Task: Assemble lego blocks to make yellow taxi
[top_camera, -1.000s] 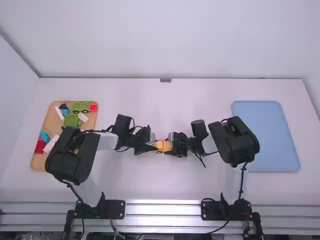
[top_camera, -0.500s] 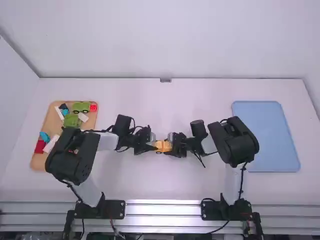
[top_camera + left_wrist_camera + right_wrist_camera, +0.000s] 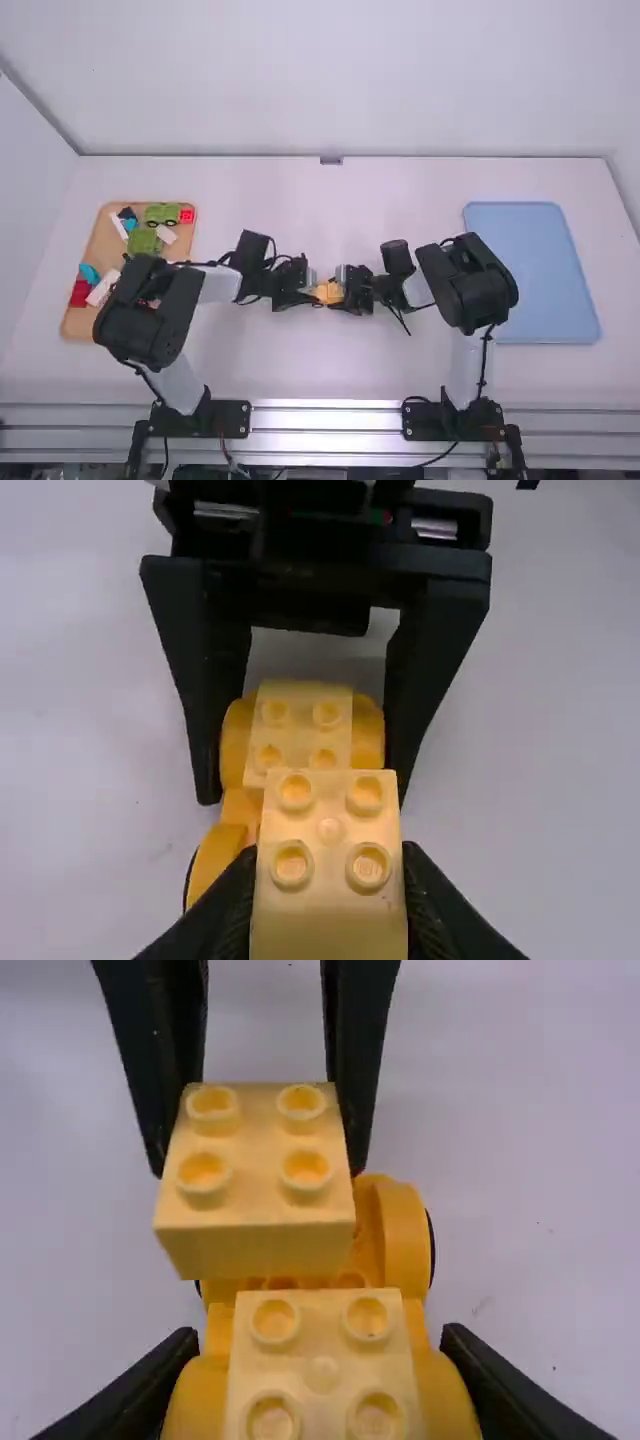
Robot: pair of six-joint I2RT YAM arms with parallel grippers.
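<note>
The left claw [image 3: 308, 291] is closed on a pale yellow block [image 3: 330, 910], its fingers a block's width apart, one on each side. Facing it, the right claw [image 3: 340, 294] has its fingers spread wider, gripping the rounded sides of the yellow car base [image 3: 403, 1240], and another pale block [image 3: 322, 1335] sits on that base between them. The left claw's block is over the base's left end, off toward one side, with some studs peeking out beneath; I can't tell whether the two touch. The base's underside is hidden, and from up high the whole yellow thing is a small patch between the claws, mid-surface [image 3: 320, 365].

Farther left lies a tan tray [image 3: 77, 327], its near right part covered by the left arm [image 3: 145, 310]. In it I make out green pieces [image 3: 146, 241], a red block [image 3: 187, 215] at the far right corner, a darker red one [image 3: 79, 293] nearer, white pieces [image 3: 103, 288] and blue bits [image 3: 90, 273]. Well off to the right is a flat blue tray [image 3: 530, 270].
</note>
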